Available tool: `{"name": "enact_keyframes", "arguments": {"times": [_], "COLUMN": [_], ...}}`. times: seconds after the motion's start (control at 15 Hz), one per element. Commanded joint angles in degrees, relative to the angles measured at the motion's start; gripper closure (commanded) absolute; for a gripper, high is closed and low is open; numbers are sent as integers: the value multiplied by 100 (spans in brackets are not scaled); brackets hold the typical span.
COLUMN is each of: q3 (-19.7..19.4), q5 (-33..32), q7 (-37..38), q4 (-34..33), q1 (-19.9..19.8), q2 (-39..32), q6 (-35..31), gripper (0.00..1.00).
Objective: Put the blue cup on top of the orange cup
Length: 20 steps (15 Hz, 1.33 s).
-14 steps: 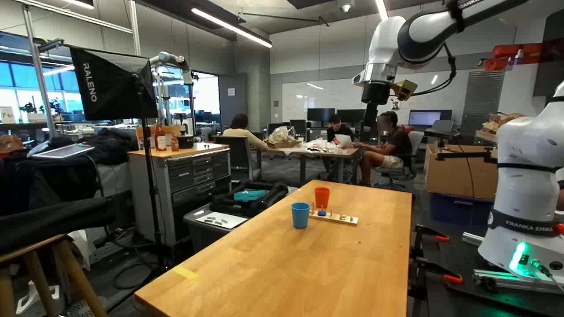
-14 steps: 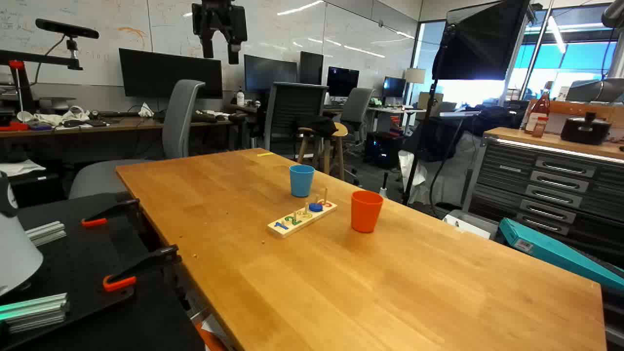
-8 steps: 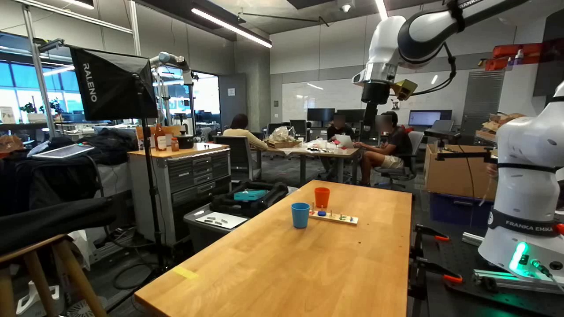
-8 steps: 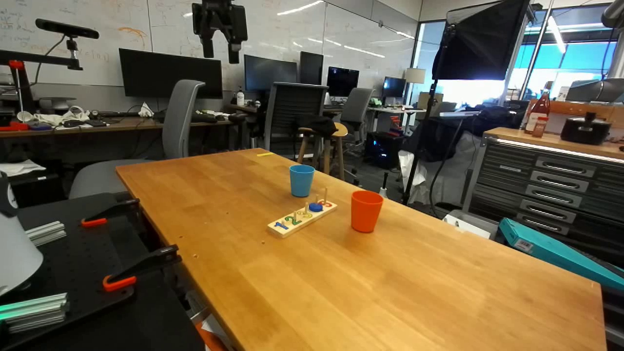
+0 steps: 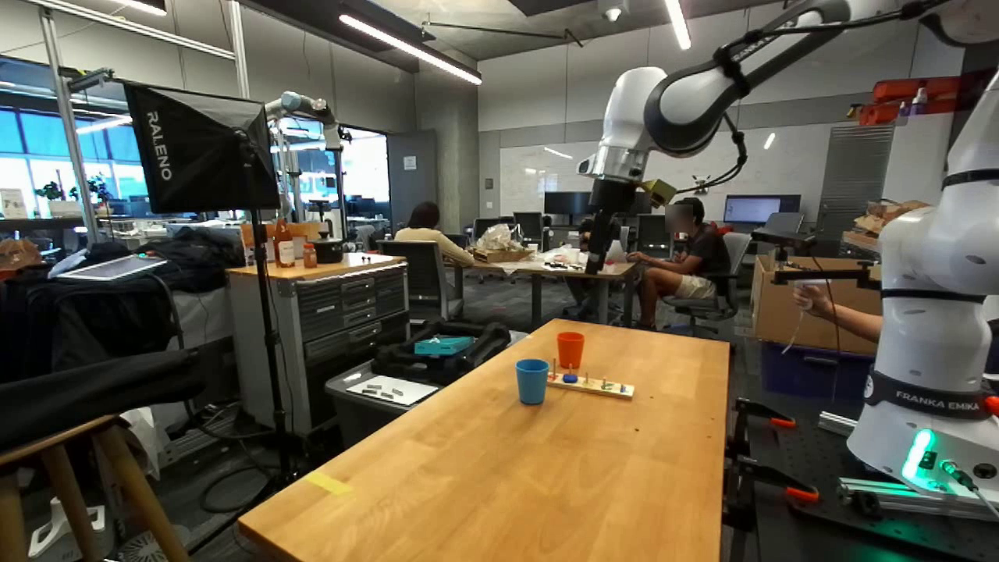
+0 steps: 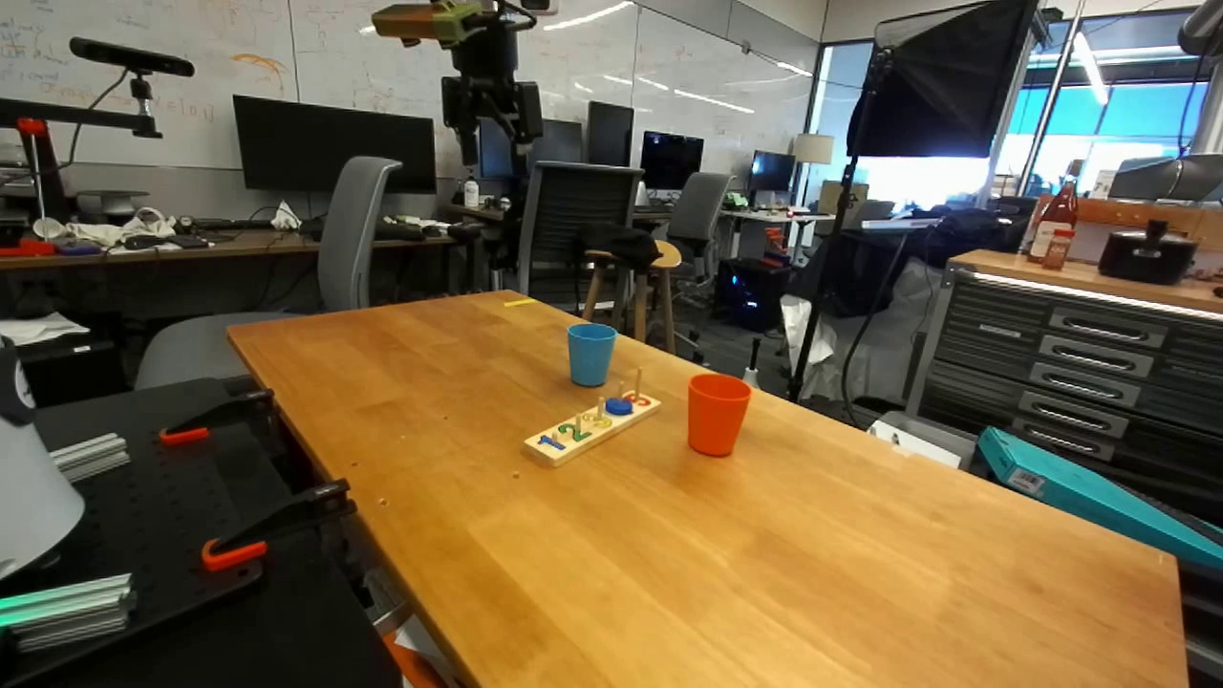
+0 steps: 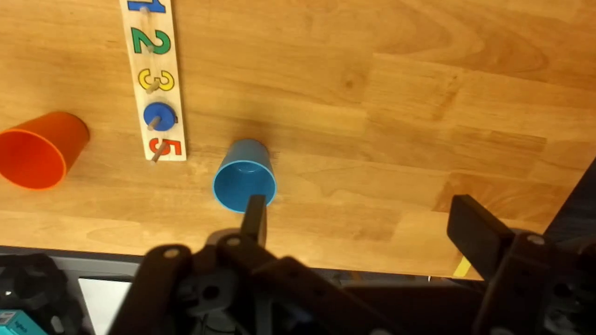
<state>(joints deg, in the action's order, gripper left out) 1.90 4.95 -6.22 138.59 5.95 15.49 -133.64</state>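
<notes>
The blue cup (image 5: 532, 382) stands upright on the wooden table; it also shows in an exterior view (image 6: 591, 355) and in the wrist view (image 7: 247, 156). The orange cup (image 5: 570, 350) stands upright apart from it, beyond a small peg board; it also shows in an exterior view (image 6: 718, 415) and at the left of the wrist view (image 7: 65, 137). My gripper (image 5: 596, 265) is high above the table, fingers pointing down, open and empty; it also shows in an exterior view (image 6: 497, 153). In the wrist view my gripper (image 7: 358, 204) has its left fingertip overlapping the blue cup's rim in the picture.
A number peg board (image 6: 592, 430) with a blue disc on one peg lies between the cups. The table (image 6: 841, 554) has a yellow tape strip (image 5: 329, 482) at one end. Black clamps (image 6: 277, 521) sit along the robot-side edge. A person's hand (image 5: 815, 300) shows behind the robot base.
My gripper has moved down and over toward the cups, lower in both exterior views, still open. A person's hand has come into view behind the robot base. The cups have not moved.
</notes>
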Motion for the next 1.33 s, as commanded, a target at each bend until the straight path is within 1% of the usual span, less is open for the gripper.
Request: {"name": "enact_keyframes", "arguments": {"times": [0.0, 0.07, 0.13, 0.33, 0.53, 0.87, 1.27], "q3": [103, 99, 122, 125, 124, 26, -94], "q5": [-244, -326, -429, -626, -831, -1155, -1302], "q7": [247, 324, 459, 683, 880, 1209, 1502], "q4": [-1153, -1329, -1311, -1547, -1683, -2025, -2507], "q1": [-93, -108, -85, -28, 30, 98, 178], "q2": [-1476, -1706, -1819, -2422, -2891, -3535, -4113], "q6": [-139, -88, -116, -171, -420, -879, -1126], "gripper": [0, 0, 0, 0, 0, 0, 0]}}
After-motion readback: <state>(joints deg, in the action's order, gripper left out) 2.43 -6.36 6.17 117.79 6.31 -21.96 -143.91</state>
